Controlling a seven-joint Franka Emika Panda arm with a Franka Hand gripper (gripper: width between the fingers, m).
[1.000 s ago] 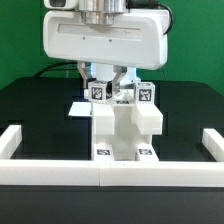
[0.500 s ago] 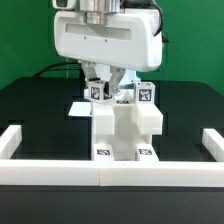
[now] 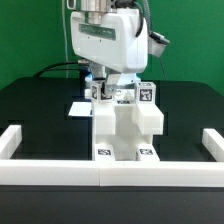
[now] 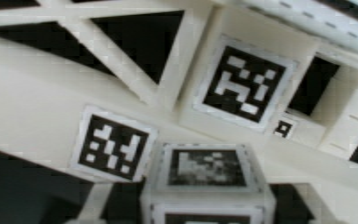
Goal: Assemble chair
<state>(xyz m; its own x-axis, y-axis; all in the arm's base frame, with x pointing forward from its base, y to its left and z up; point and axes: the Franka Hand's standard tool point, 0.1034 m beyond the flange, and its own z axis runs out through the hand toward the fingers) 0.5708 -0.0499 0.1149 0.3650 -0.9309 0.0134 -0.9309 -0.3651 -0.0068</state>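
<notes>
The chair (image 3: 127, 128) stands as a chunky white block assembly in the middle of the black table, pushed against the front rail, with tags on its near face. My gripper (image 3: 107, 90) hangs over its rear left part. It is shut on a short white tagged leg (image 3: 100, 93) that stands upright there. A second tagged leg end (image 3: 145, 94) shows to the exterior view's right. In the wrist view the held leg (image 4: 202, 172) sits between the jaws, in front of a white chair panel (image 4: 87, 80) with large tags and slanted struts.
White border rails run along the front (image 3: 100, 173), the exterior view's left (image 3: 12, 140) and right (image 3: 212, 142). The marker board (image 3: 80, 108) lies flat behind the chair on the left. A green backdrop closes the rear.
The gripper's hand has turned about its upright axis, from broadside to partway edge-on, while staying shut on the leg. The chair has not shifted.
</notes>
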